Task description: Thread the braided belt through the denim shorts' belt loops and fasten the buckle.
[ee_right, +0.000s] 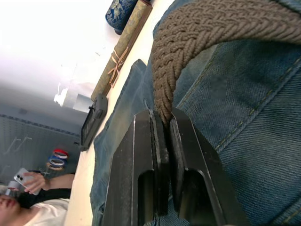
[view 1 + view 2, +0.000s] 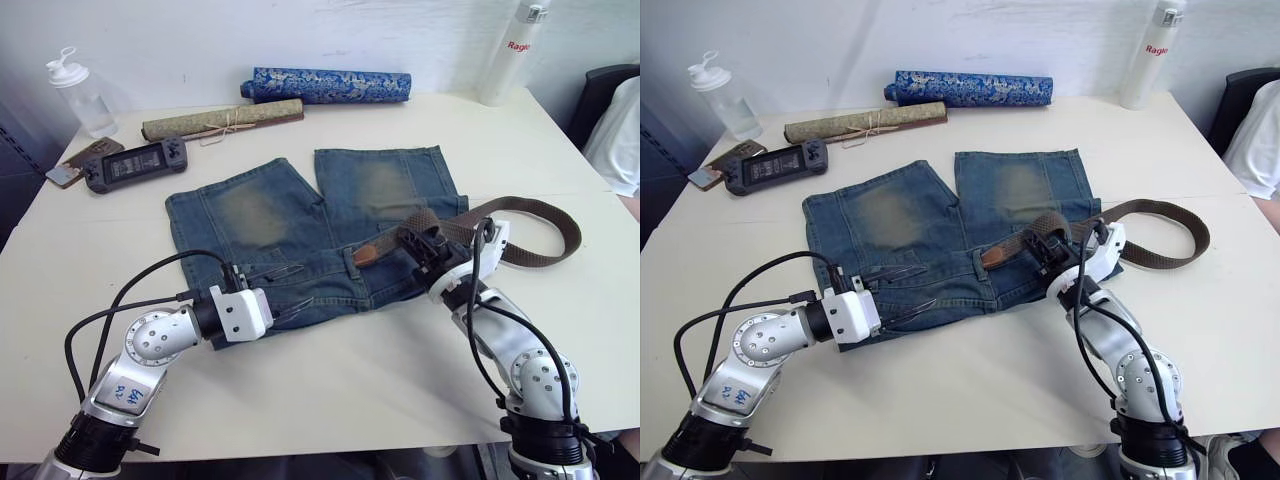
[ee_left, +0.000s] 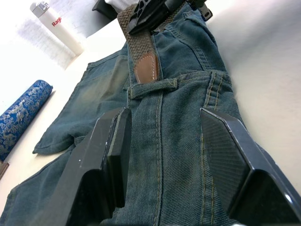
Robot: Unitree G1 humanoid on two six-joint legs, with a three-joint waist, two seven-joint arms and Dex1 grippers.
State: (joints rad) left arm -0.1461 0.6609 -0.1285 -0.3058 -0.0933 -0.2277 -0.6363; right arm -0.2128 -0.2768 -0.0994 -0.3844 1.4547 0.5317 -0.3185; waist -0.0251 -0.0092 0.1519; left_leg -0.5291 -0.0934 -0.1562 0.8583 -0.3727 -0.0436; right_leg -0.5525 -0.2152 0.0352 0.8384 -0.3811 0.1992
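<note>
The faded denim shorts (image 2: pixel 300 225) lie flat on the table with the waistband towards me. The braided belt (image 2: pixel 540 215) curves off to the right of them. Its reddish-brown leather tip (image 3: pixel 146 68) rests on the waistband right at one of the belt loops (image 3: pixel 153 87). My right gripper (image 2: pixel 415 240) is shut on the woven strap (image 1: pixel 211 28) a short way behind that tip. Over the waistband to the left, my left gripper (image 2: pixel 300 285) is open, with both fingers above the denim and nothing held. The buckle is hidden.
At the table's back lie a blue patterned roll (image 2: pixel 325 85) and a tan rolled mat (image 2: pixel 222 120). A black handheld console (image 2: pixel 133 163) and a clear bottle (image 2: pixel 78 92) are at the back left. A white bottle (image 2: pixel 513 50) stands back right. A person (image 2: pixel 620 130) sits at the right edge.
</note>
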